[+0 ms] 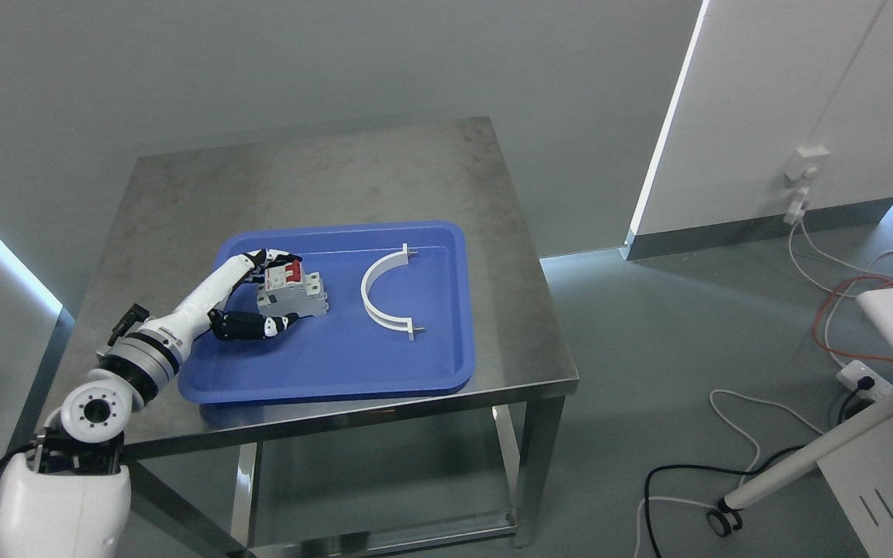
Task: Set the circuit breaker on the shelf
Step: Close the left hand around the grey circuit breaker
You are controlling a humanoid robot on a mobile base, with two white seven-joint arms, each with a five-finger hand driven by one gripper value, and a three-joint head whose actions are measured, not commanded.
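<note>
The left hand (256, 291) clasps the circuit breaker (294, 292) in the blue tray (322, 372), beside a white clamp (381, 294).

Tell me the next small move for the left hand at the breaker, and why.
Probably close the fingers and lift straight up. The left hand brackets the circuit breaker, fingers over its top and thumb below, but the breaker sits on the blue tray. A vertical lift should clear the white curved bracket lying beside it.
</note>
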